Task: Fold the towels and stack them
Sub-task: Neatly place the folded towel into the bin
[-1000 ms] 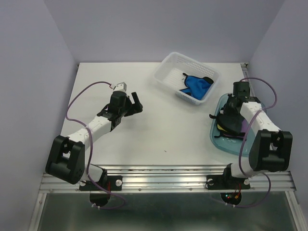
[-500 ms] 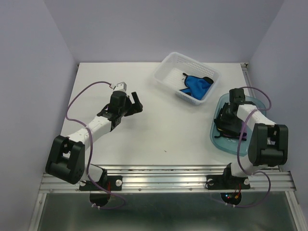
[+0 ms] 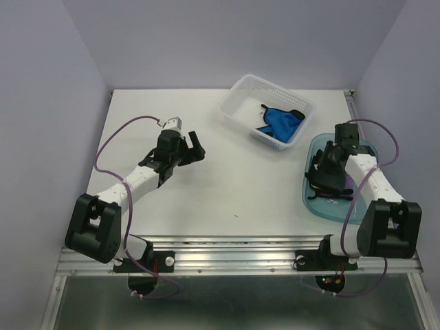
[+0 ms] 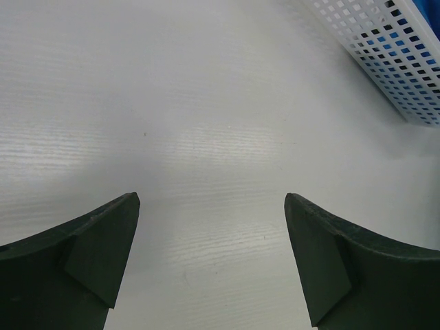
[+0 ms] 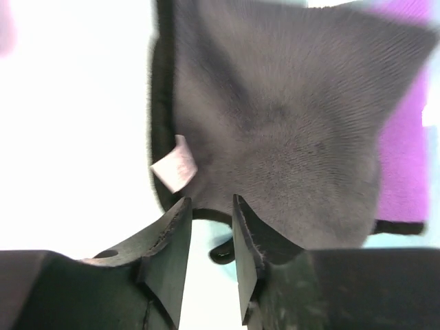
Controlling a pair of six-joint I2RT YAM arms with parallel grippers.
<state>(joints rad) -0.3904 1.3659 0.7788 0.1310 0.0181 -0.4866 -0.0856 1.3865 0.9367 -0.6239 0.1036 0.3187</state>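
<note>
The black towel lies spread in the translucent blue-green tray at the right side of the table, near the right arm's base. A small white tag sticks out from the towel's left edge in the right wrist view. A purple towel shows from under the black one's right side. A third towel, bright blue with dark edging, is bunched in the right end of the white perforated basket, which sits at the far middle of the table, just beyond the tray.

The right gripper hangs over the tray with its fingertips at the left edge of the black towel. Its jaws stand only a narrow gap apart. A dark bit shows low in that gap, and I cannot tell whether the hem is pinched or let go.

The left gripper is well apart from all of this, left of the basket, low over bare table. Its jaws are spread wide and hold nothing. The basket's wall shows at the upper right corner of the left wrist view.
</note>
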